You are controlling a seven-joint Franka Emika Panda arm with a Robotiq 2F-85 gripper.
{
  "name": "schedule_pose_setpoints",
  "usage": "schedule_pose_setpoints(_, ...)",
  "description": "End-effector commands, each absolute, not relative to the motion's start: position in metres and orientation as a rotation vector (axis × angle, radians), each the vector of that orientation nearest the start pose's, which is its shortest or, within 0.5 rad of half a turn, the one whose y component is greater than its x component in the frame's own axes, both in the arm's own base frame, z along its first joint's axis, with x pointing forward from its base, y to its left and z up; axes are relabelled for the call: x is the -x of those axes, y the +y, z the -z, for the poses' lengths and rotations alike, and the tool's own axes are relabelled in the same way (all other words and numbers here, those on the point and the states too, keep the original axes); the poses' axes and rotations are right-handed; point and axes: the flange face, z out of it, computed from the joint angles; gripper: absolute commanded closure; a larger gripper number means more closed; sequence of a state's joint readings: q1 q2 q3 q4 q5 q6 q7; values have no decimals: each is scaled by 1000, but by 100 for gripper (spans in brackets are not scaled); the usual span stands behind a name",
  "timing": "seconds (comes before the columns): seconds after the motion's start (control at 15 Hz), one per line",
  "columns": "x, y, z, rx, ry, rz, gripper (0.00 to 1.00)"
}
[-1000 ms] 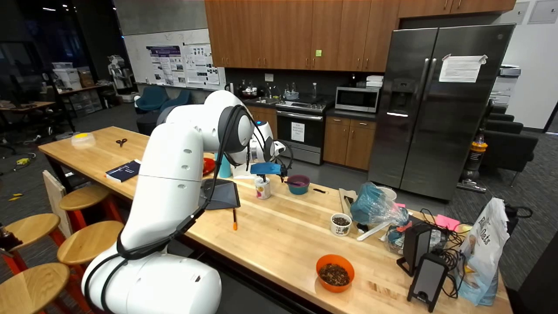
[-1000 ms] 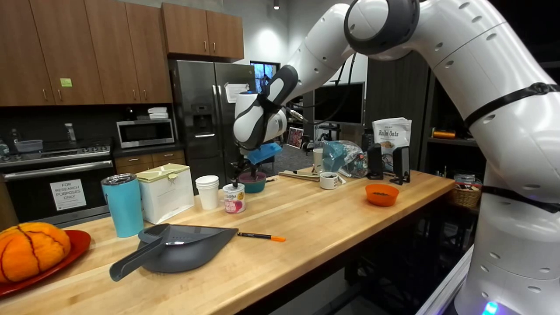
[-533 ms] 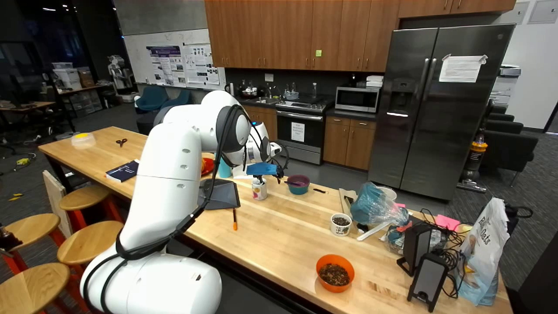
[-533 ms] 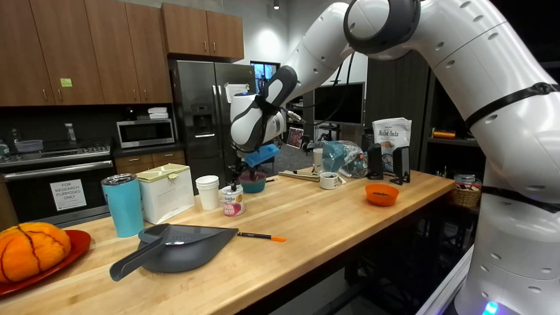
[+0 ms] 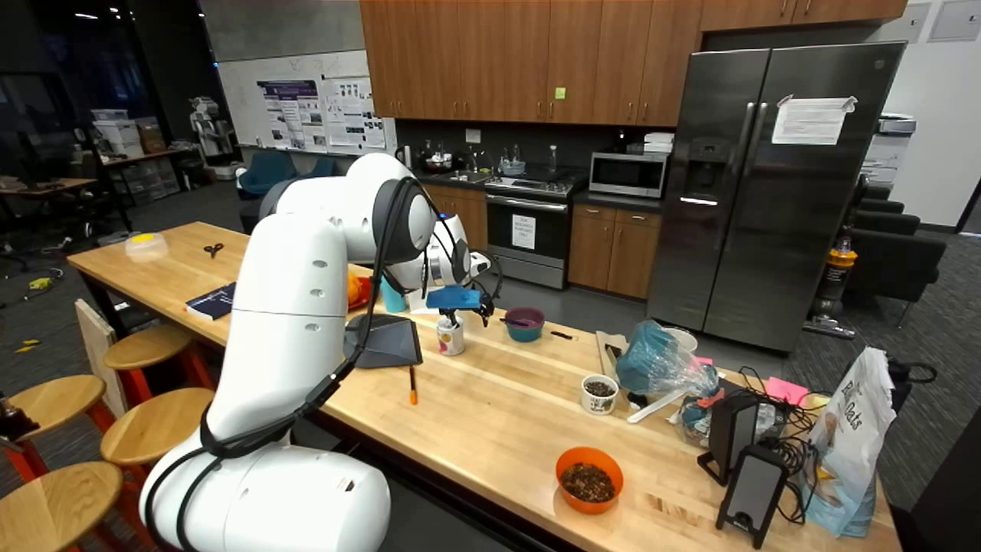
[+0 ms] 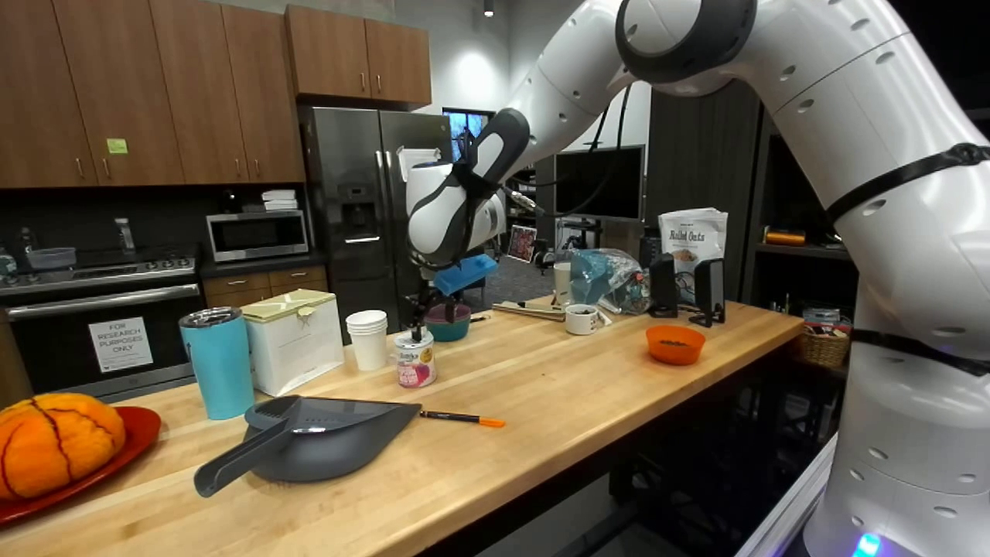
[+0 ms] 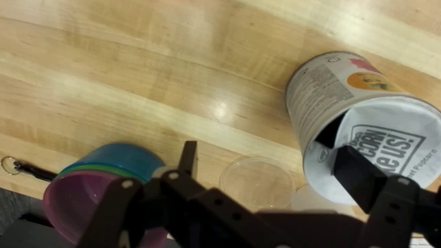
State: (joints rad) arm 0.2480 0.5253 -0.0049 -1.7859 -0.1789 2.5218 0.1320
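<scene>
Gripper (image 7: 267, 155): spread wide, nothing clamped. Popcorn can (image 7: 320, 93) stands on the table (image 7: 172, 103), long axis vertical, toward one finger (image 7: 356, 175), which overlaps its mouth (contact I cannot confirm). A paper seal (image 7: 392, 148) covers most of that mouth. A clear lid (image 7: 258, 179) lies near the can; stacked bowls (image 7: 117, 158) sit beyond the opposite finger. In an exterior view, paper cups (image 6: 366, 340) stand just beside the can.
</scene>
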Motion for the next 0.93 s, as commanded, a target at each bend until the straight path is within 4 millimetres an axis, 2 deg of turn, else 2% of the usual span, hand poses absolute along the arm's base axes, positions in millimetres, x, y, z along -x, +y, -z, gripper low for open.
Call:
schedule_pose_setpoints(0.0,-625,159,-281,3220,-376,289,0)
schedule_pose_setpoints(0.67,-579,137,-282,3278,-327,208,0)
schedule_pose_setpoints(0.87,-567,135,-288,3272,-315,216,0)
